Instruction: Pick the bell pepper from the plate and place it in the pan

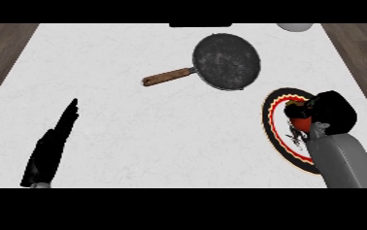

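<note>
A dark round pan [226, 61] with a brown wooden handle [168, 76] lies on the white counter, upper middle. At the right stands a plate [275, 129] with a black, red and yellow rim. On it sits the red bell pepper [299, 123], mostly hidden by my right hand [328, 110], whose fingers curl round the pepper from above. My left hand [54, 145] rests at the lower left with straight fingers, holding nothing.
A white round object [294, 26] shows at the counter's far right edge, and a dark object [201, 24] at the far middle edge. Brown wood floor [14, 44] borders the counter on both sides.
</note>
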Controlling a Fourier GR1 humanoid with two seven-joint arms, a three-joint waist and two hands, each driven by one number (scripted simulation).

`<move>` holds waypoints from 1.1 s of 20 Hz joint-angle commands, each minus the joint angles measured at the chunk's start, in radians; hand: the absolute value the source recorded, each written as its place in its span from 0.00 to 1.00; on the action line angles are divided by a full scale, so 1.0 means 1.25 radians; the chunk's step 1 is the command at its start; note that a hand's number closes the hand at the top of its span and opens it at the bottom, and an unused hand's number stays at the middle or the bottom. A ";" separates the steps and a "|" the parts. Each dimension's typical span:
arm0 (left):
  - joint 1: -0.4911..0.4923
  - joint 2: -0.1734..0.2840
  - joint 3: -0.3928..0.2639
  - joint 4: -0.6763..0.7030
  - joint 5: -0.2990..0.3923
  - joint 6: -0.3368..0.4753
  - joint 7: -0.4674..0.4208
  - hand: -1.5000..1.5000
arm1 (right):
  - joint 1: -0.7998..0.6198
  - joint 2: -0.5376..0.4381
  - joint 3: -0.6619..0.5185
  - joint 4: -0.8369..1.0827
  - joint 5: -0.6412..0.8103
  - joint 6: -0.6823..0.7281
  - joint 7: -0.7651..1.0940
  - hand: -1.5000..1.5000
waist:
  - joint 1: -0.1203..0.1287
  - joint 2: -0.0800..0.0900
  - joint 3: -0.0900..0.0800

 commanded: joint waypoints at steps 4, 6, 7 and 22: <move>-0.004 -0.005 -0.003 -0.011 0.002 -0.004 0.006 0.50 | -0.106 0.041 0.102 -0.176 0.311 0.051 0.255 1.00 | 0.015 0.009 0.006; -0.015 -0.005 -0.006 -0.009 0.002 -0.012 0.013 0.50 | -0.135 0.105 0.103 -0.169 0.373 0.078 0.276 1.00 | 0.022 0.015 0.007; -0.013 -0.007 -0.001 -0.014 0.000 -0.004 0.014 0.50 | -0.148 0.110 0.103 -0.176 0.397 0.074 0.269 1.00 | 0.025 0.017 0.008; -0.058 -0.036 -0.033 -0.011 -0.026 -0.007 0.017 0.50 | -0.414 0.207 -0.257 0.282 0.322 -0.230 -0.022 1.00 | 0.058 0.037 0.011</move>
